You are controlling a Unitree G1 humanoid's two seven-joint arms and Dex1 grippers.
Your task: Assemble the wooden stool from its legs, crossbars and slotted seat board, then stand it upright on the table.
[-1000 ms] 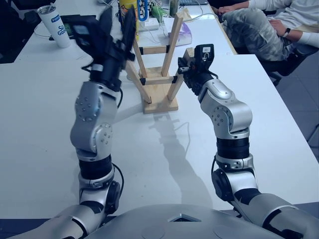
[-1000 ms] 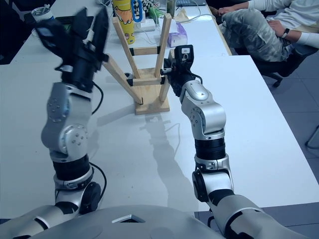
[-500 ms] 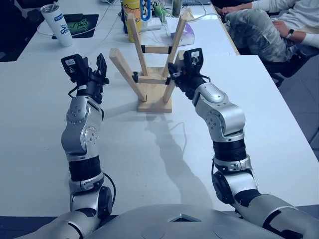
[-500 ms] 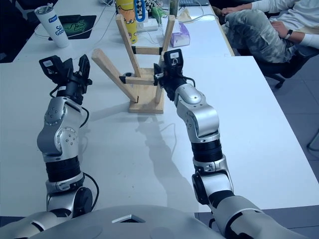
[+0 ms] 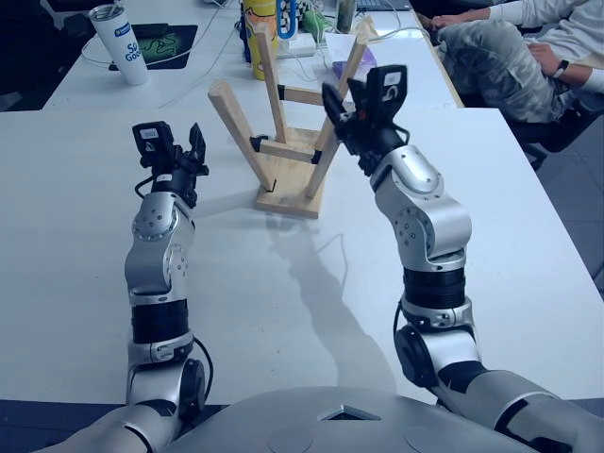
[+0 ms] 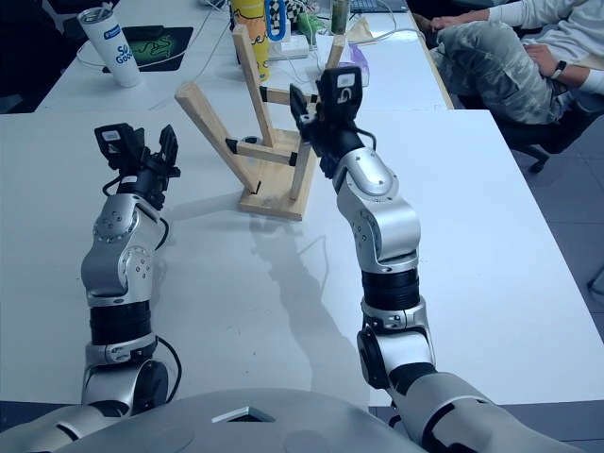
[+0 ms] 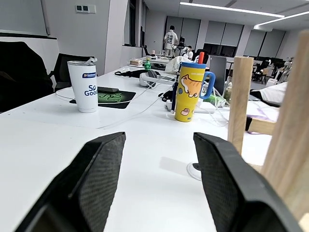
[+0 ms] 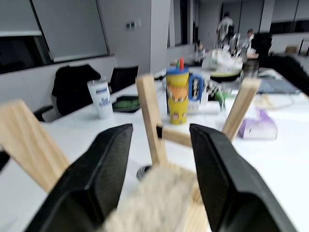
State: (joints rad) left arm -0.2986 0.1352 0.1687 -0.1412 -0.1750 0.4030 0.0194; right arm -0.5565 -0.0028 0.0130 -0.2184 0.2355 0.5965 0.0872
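The wooden stool [image 5: 283, 151] rests upside down on its seat board [image 5: 286, 198] at the far middle of the white table [image 5: 311, 302], its legs splayed upward and joined by crossbars. My right gripper [image 5: 360, 102] is open, its fingers on either side of the stool's near right leg [image 5: 332, 142], at its top end. In the right wrist view that leg [image 8: 145, 208] shows as a pale blur between the open fingers [image 8: 104, 164]. My left gripper [image 5: 177, 149] is open and holds nothing, well above the table to the left of the stool, a hand's width away from its left leg [image 7: 240, 106].
On the desk behind stand a white tumbler [image 5: 119, 42], a yellow mug [image 5: 262, 26], a dark mouse pad [image 5: 175, 42] and a purple packet [image 5: 347, 68], with cables among them. A person sits at the back right. The near half of the table is bare.
My left arm has come down from high beside the stool to lower over the table on its left. My right gripper has slid up along the near right leg.
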